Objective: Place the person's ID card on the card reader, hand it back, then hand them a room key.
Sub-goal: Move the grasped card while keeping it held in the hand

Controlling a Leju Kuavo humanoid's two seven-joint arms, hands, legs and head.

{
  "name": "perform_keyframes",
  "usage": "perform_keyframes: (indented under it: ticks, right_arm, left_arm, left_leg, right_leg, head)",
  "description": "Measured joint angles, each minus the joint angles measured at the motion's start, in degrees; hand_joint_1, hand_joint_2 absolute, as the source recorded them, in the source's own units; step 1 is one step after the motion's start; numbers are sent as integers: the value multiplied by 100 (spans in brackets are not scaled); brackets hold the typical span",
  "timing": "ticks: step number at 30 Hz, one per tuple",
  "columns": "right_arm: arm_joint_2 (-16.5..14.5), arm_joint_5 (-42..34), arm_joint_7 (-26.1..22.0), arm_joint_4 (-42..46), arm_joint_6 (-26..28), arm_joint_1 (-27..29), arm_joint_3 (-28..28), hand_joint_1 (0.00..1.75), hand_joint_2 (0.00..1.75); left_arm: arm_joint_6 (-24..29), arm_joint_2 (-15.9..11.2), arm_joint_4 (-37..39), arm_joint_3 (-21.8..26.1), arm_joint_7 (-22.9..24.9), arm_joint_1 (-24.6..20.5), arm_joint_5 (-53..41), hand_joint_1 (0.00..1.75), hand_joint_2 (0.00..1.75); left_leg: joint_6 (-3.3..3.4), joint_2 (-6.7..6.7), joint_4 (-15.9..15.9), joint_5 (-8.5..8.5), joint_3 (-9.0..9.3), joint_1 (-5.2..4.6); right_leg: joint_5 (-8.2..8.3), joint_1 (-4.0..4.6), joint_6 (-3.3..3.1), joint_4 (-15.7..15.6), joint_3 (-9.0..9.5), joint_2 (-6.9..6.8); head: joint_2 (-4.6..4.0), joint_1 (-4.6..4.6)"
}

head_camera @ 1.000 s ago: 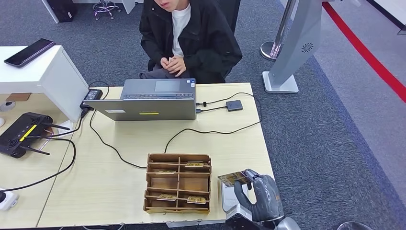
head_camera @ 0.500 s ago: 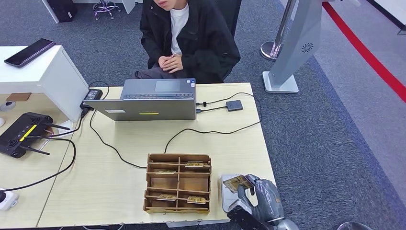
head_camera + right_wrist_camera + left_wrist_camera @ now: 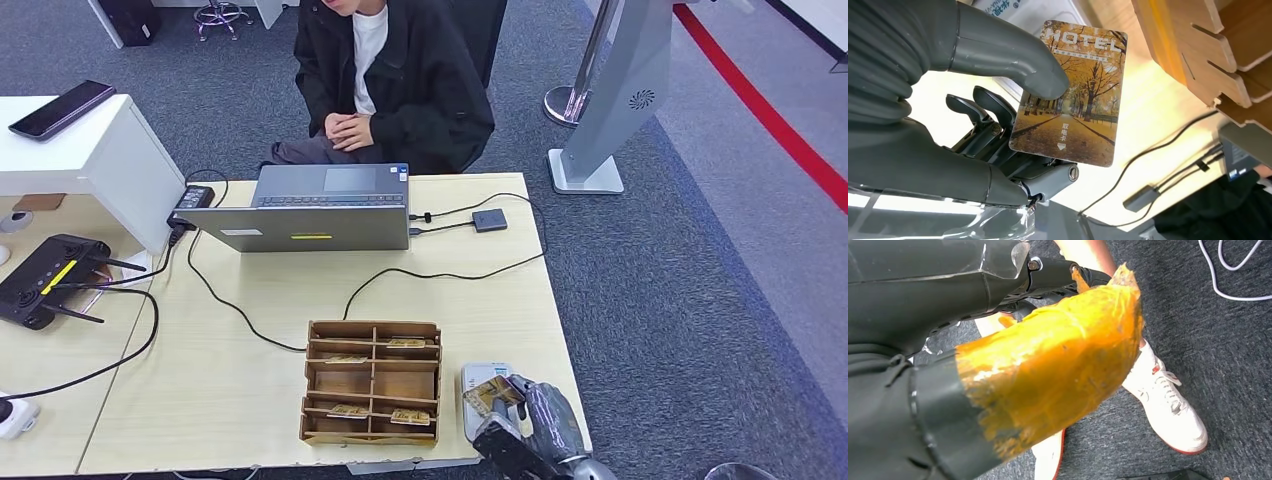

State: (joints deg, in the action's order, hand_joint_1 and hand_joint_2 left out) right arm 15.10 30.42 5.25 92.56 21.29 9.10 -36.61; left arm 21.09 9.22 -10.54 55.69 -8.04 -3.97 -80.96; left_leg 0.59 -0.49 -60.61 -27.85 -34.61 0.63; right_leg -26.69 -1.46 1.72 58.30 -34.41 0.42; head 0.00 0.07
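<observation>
My right hand (image 3: 535,425) is at the table's near right corner and pinches a card (image 3: 490,394) printed with autumn trees. The card hangs low over the white card reader (image 3: 485,369); whether they touch I cannot tell. In the right wrist view the thumb (image 3: 1008,55) presses the card (image 3: 1073,95), marked HOTEL, against the darker fingers. A wooden compartment box (image 3: 372,381) with key cards (image 3: 405,343) stands just left of the reader. The person (image 3: 400,70) sits across the table with hands clasped. My left hand (image 3: 1048,365), partly wrapped in orange tape, hangs above the floor; its fingers are hard to read.
An open laptop (image 3: 310,208) stands at the far edge, with black cables (image 3: 440,272) running across the table's middle. A controller (image 3: 45,275) lies at the left and a phone (image 3: 60,108) on the white shelf. A grey stand (image 3: 610,100) rises beyond the right edge.
My right hand has come down with the card, from higher up to low over the reader. The person has shifted slightly in the seat.
</observation>
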Motion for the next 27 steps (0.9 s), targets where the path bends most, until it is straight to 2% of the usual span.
perform_keyframes:
  ticks: [12,27]
  right_arm:
    - [-2,-185,-40,-347,-44,-128,-44,175,175]
    - [-19,137,368,-531,134,-183,-67,175,175]
  left_arm:
    - [0,0,0,-1,0,-1,-45,0,0]
    - [0,0,0,-2,0,0,-49,0,0]
  left_leg:
    - [0,0,0,0,1,0]
    - [0,0,0,0,2,0]
  right_leg:
    - [0,0,0,0,0,0]
    - [0,0,0,-1,2,0]
  head:
    - [0,0]
    - [0,0]
